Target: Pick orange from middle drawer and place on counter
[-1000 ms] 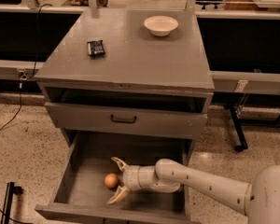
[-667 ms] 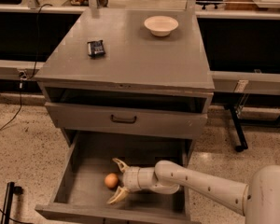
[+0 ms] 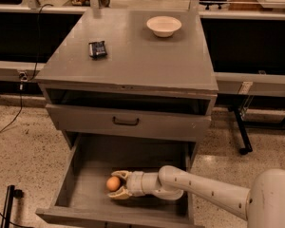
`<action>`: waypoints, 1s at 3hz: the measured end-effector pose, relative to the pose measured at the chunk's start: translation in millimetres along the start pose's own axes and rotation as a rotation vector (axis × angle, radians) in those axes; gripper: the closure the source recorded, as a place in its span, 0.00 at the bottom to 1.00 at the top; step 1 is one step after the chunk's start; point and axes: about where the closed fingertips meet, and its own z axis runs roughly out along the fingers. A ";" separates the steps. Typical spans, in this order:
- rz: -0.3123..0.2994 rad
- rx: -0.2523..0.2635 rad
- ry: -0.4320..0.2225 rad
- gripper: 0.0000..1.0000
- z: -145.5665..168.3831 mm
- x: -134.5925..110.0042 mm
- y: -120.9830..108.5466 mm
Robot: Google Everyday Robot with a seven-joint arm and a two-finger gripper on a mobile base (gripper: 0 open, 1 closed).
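Observation:
The orange (image 3: 113, 183) lies on the floor of the open middle drawer (image 3: 90, 172), near its front and left of centre. My gripper (image 3: 114, 185) reaches in from the right, low inside the drawer. Its two pale fingers (image 3: 122, 175) are closing around the orange from behind and in front, but it is not yet shut on the orange, which rests on the drawer floor. The grey counter (image 3: 133, 61) is the cabinet top above the drawer.
A white bowl (image 3: 164, 25) stands at the back right of the counter and a small black packet (image 3: 98, 49) lies at its left. The upper drawer front (image 3: 126, 121) with a dark handle overhangs the open drawer. Speckled floor lies on both sides.
The fingers, spread wide around the orange before, are closing in on it. The orange and the arm have stayed in place.

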 end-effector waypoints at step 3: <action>-0.083 -0.066 -0.095 1.00 -38.9 -52.3 -3.3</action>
